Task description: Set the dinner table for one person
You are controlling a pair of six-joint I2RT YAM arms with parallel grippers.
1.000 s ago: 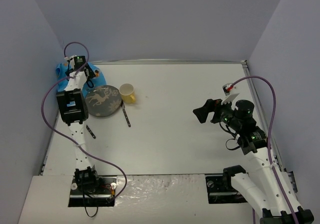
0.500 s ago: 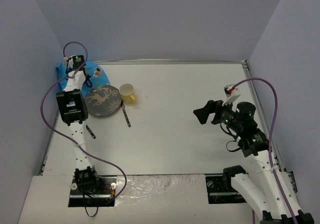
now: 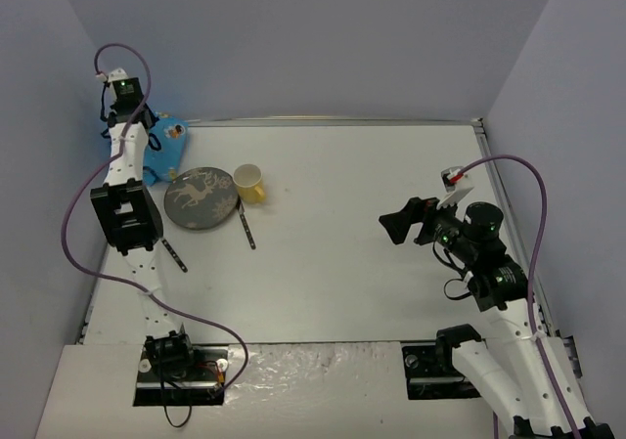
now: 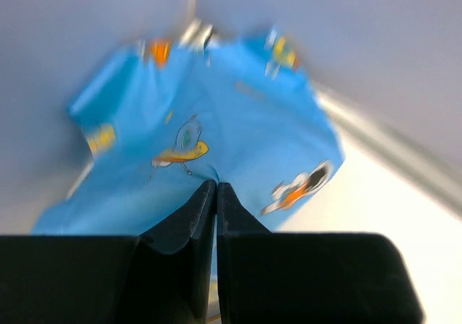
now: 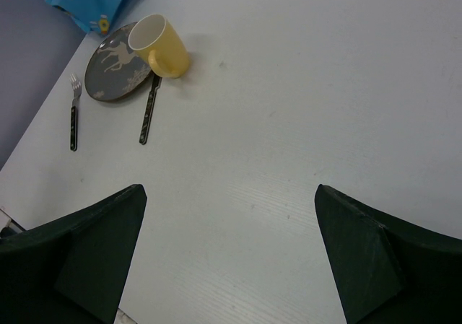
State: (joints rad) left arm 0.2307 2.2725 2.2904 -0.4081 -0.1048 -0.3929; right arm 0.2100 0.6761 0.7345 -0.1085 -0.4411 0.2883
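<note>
With the left claw (image 4: 216, 188) clamped on the blue cartoon-printed fabric cloth (image 4: 216, 115) and the right claw (image 5: 229, 194) apart, lift the cloth up off the matte white rectangular tabletop (image 3: 372, 195).

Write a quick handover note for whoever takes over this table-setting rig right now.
Left gripper: shut on the blue cloth, at the far left corner of the table.
Right gripper: open, empty, over the right side.
Plate far left; fork left of it, knife right, yellow mug at its right edge.
Done: plate, fork, knife, mug laid out.
To do: probably placing the cloth by the setting.
</note>
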